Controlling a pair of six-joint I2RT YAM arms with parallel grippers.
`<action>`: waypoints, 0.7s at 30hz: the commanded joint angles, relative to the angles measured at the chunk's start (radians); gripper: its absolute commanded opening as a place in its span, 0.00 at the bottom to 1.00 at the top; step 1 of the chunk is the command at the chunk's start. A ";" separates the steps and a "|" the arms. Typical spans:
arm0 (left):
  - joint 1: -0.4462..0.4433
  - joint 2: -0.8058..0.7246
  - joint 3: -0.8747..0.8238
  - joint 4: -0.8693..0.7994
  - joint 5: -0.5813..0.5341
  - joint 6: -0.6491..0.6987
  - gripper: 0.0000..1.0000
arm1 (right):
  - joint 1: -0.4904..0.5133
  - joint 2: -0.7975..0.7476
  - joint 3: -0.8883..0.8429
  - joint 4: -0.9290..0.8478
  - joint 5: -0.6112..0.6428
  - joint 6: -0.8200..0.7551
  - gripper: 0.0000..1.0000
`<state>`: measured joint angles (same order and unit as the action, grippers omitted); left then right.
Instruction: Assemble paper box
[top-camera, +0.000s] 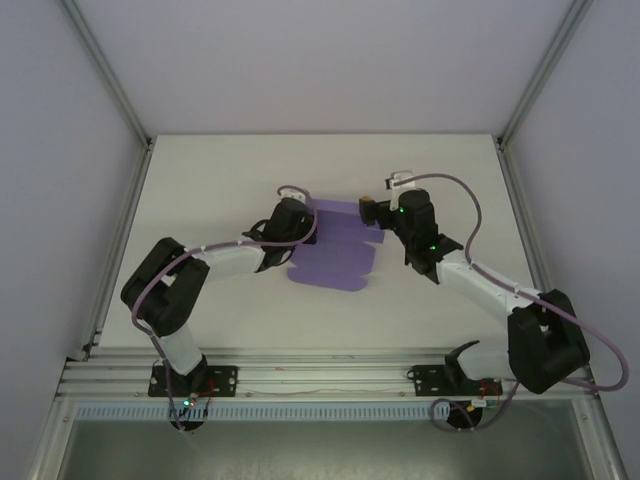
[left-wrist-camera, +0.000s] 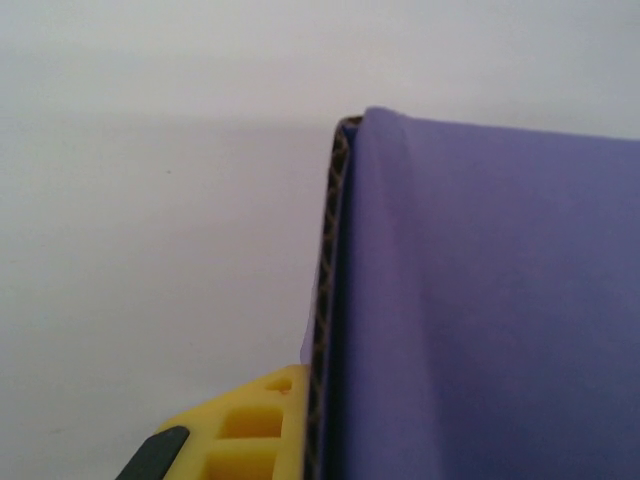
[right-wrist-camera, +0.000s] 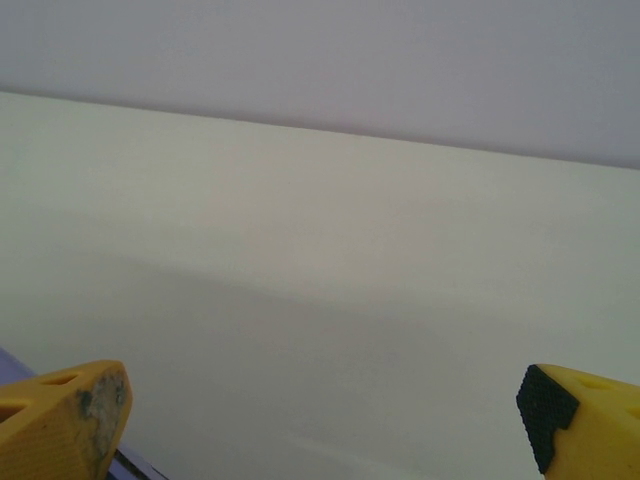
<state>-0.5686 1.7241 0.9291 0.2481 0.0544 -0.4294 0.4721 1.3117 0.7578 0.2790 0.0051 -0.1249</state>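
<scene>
Purple paper box (top-camera: 335, 252) directly between left gripper (top-camera: 300, 214) and right gripper (top-camera: 374, 209)

I'm driving a left arm (top-camera: 215, 262) and a right arm (top-camera: 487, 287) with black joints and white links, and a lilac cable (top-camera: 481, 212) loops off each. The right gripper (right-wrist-camera: 320, 425) has ribbed yellow fingers (right-wrist-camera: 65, 420) — one with a black pad (right-wrist-camera: 545, 400).

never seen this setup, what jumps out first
The purple paper box, a die-cut sheet, sits vivid in the middle of the white table. In the left wrist view its card looms close beside a yellow finger. The right gripper hangs open above the table.
</scene>
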 joint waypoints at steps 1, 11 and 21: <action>0.001 -0.030 0.057 0.025 0.108 -0.069 0.00 | 0.016 0.014 -0.048 0.109 -0.045 0.011 1.00; 0.007 -0.029 0.056 -0.031 0.069 -0.031 0.00 | 0.013 -0.094 0.008 -0.056 0.309 -0.040 1.00; 0.010 -0.018 0.067 -0.038 0.077 -0.016 0.00 | -0.005 -0.179 0.005 -0.274 0.086 -0.071 1.00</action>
<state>-0.5674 1.7241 0.9661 0.1967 0.1211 -0.4522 0.4618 1.1366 0.7650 0.1062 0.2287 -0.1585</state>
